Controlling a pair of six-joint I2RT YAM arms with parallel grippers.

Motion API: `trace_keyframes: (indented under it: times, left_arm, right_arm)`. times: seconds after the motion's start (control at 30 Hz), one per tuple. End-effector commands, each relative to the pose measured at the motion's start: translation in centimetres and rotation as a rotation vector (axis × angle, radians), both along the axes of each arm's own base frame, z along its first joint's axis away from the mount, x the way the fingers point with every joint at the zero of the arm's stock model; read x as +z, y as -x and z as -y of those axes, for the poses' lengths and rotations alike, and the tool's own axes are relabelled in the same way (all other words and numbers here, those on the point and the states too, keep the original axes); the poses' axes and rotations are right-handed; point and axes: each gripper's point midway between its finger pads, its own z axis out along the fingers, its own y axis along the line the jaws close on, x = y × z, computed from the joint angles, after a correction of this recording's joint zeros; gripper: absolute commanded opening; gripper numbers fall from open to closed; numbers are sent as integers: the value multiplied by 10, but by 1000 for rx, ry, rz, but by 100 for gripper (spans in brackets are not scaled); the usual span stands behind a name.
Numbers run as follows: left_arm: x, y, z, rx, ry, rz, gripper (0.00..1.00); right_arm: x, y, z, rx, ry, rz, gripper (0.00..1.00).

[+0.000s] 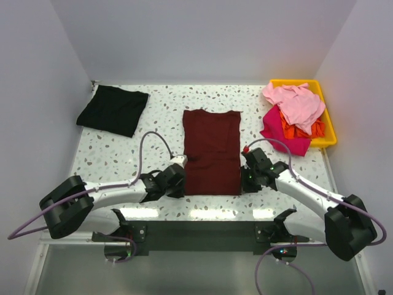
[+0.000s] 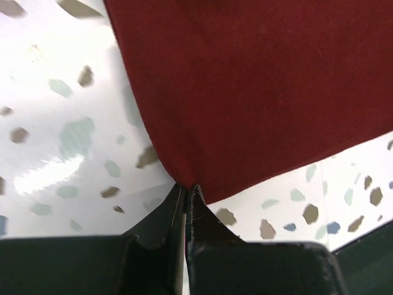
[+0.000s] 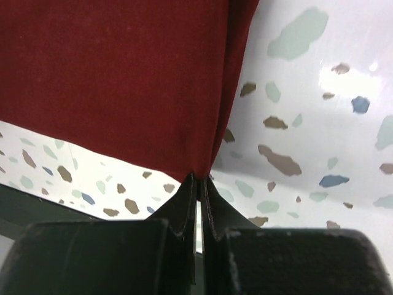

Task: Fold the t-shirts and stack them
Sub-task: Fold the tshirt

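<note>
A dark maroon t-shirt [image 1: 212, 150] lies as a long folded strip in the middle of the table. My left gripper [image 1: 182, 185] is shut on its near left corner, where the maroon cloth [image 2: 245, 92] runs down into the pinched fingertips [image 2: 199, 200]. My right gripper [image 1: 244, 182] is shut on the near right corner; the maroon cloth [image 3: 123, 86] ends between its fingertips [image 3: 209, 187]. A folded black t-shirt [image 1: 113, 109] lies at the far left. Light pink [image 1: 296, 101], orange [image 1: 295, 128] and magenta [image 1: 282, 134] t-shirts are heaped at the far right.
A yellow plastic bin [image 1: 326, 120] at the far right holds the heap, and the magenta cloth spills over its left side onto the speckled white table [image 1: 116, 157]. Grey walls close in the back and both sides.
</note>
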Motion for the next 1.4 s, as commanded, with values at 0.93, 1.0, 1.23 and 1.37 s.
trace_keyframes:
  times: [0.93,1.0,1.23,1.37]
  left_arm:
    - [44,103,19,-10,20,-92,0]
    - [53,101,20,-1,33,-76,0]
    - [99,88,36,2,100,-11,0]
    - [107,78,41,11,97,19,0]
  right_arm:
    - [42,76,-10,14,-77,-50,0]
    - [57,75,-9,7,-83,-29,0]
    - [107,51,-23,-11,-161,99,0]
    - [119,31,-31,-10,-147,159,0]
